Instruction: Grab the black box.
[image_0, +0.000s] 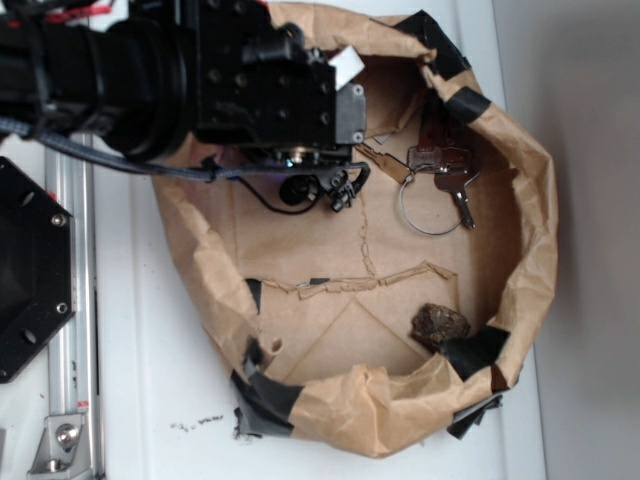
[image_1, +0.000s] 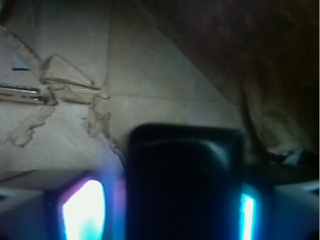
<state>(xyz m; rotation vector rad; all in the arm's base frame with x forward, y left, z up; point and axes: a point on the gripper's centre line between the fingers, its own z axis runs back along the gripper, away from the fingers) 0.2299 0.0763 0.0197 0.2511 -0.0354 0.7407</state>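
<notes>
Black box (image_1: 184, 185) between gripper (image_1: 170, 210) fingers, contact unclear, exterior-hidden.

Lab bench: aluminium rail (image_0: 72, 300), robot mount (image_0: 30, 270).

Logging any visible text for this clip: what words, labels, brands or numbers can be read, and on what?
None can be read.
Keys: any stamping is too small to make out.
Black box between the gripper fingers: plain face, no label visible.
Brown paper and robot arm: no print.
</notes>
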